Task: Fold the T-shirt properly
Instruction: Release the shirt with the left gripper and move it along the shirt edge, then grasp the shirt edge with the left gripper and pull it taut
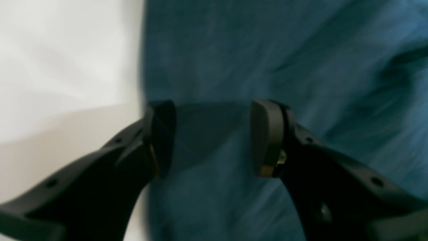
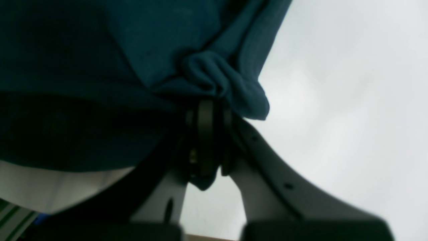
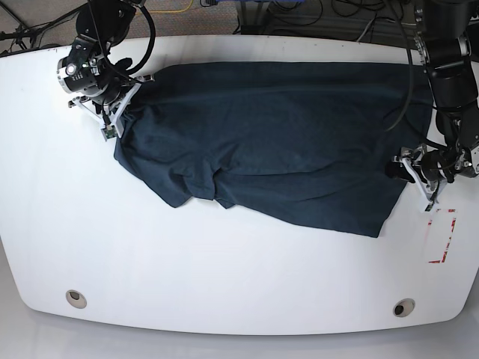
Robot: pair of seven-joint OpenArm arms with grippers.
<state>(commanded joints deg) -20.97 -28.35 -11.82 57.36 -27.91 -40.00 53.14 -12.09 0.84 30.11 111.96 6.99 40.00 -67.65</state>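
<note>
The dark navy T-shirt [image 3: 277, 134] lies spread and wrinkled across the white table [image 3: 224, 277]. At its left end in the base view, my right gripper [image 3: 126, 105] is shut on a bunched fold of the cloth. The right wrist view shows that fold [image 2: 227, 83] pinched between the closed fingers of the right gripper [image 2: 209, 112]. At the shirt's right edge, my left gripper [image 3: 398, 169] stands open. In the left wrist view the left gripper [image 1: 214, 137] has its fingers wide apart just over the T-shirt [image 1: 284, 60], beside the cloth's edge, with nothing between them.
A red-and-white marked rectangle [image 3: 441, 235] lies on the table right of the shirt's lower corner. Two round fittings [image 3: 75, 298] [image 3: 404, 307] sit near the front edge. Cables [image 3: 314, 11] run behind the back edge.
</note>
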